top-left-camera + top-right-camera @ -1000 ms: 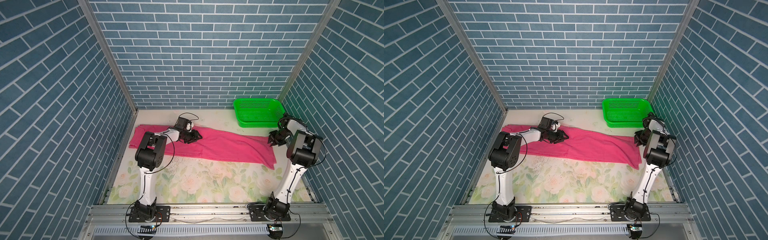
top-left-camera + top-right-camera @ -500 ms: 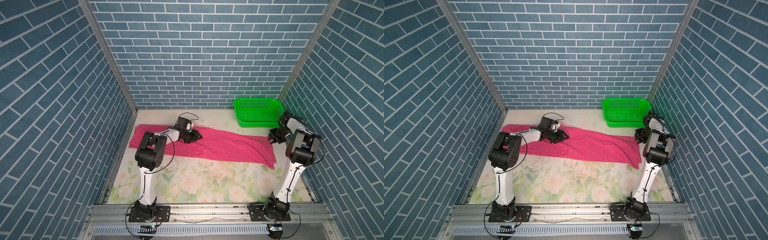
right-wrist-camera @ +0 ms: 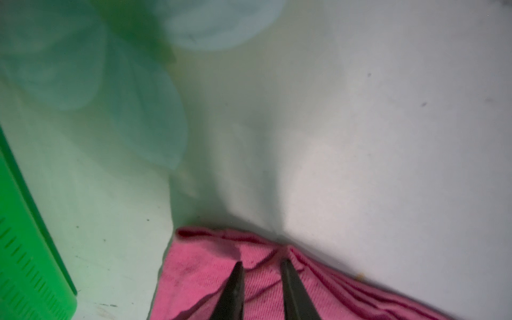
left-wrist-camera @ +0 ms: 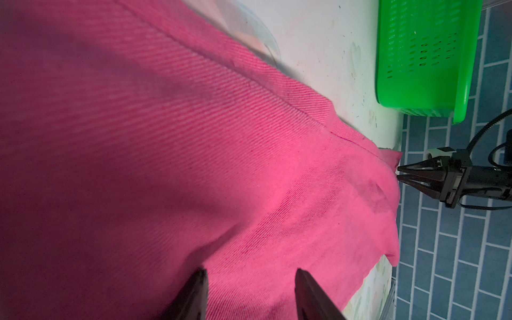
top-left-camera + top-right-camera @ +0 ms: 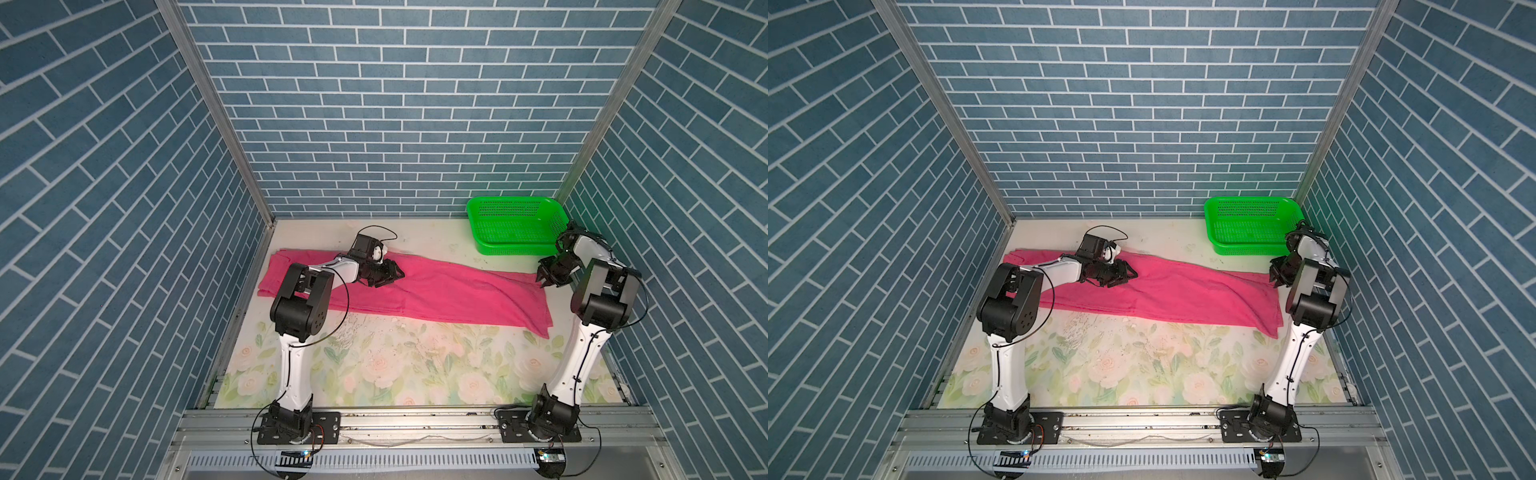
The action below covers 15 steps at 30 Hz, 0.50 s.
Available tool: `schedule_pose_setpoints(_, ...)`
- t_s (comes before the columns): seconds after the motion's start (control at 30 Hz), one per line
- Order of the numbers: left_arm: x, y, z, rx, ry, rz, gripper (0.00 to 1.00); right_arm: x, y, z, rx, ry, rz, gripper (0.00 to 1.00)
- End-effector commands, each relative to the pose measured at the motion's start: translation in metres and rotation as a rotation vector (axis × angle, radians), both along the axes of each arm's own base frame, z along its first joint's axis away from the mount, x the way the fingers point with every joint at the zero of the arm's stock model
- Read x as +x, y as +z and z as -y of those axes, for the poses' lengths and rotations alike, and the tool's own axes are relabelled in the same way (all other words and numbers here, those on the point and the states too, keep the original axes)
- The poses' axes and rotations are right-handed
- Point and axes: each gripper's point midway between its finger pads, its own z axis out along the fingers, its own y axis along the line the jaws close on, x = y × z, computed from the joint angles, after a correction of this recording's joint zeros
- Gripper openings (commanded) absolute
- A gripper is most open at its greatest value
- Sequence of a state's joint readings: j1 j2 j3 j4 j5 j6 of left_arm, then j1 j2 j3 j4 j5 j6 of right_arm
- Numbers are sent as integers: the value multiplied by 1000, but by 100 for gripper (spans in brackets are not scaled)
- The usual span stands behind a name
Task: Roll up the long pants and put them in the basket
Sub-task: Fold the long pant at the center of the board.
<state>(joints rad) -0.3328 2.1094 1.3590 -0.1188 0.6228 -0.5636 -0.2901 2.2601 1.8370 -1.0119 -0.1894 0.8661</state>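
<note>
The long pants (image 5: 449,291) (image 5: 1183,291) lie spread flat across the back half of the table, magenta-pink, running left to right. My left gripper (image 5: 395,274) (image 5: 1129,274) rests low on their left part. In the left wrist view it (image 4: 250,273) is open, with flat cloth (image 4: 221,166) between its fingers. My right gripper (image 5: 544,282) (image 5: 1276,284) is at the far right corner of the pants. In the right wrist view it (image 3: 261,263) stands narrow, its fingers still apart over a wrinkled bunch of the hem (image 3: 199,277).
A green mesh basket (image 5: 511,249) (image 5: 1246,249) stands at the back right, just behind the right gripper, and shows in both wrist views (image 4: 415,55) (image 3: 22,249). Blue brick walls close in on three sides. The floral table front (image 5: 395,365) is bare.
The right gripper has moved a little over the pants' hem. The left arm and the pants have not moved.
</note>
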Motion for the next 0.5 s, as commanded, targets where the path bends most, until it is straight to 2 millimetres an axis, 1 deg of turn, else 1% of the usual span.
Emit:
schedule_pose_setpoints(0.0,-14,-38,-30,124,53,-111,55,-32,-33,-16,45,-3,-179,20)
schedule_pose_setpoints(0.1,-14,-38,-31,126,54,-110,55,-34,-32,-15,31,10,-189,5)
schedule_pose_setpoints(0.17,-14,-38,-31,128,53,-111,55,-35,-30,-14,25,16,-188,0)
schedule_pose_setpoints(0.37,-13,-36,-30,127,54,-104,55,-35,-21,-11,6,38,-173,0)
schedule_pose_setpoints(0.47,-12,-35,-30,124,53,-99,55,-33,-12,-10,-6,44,-157,0)
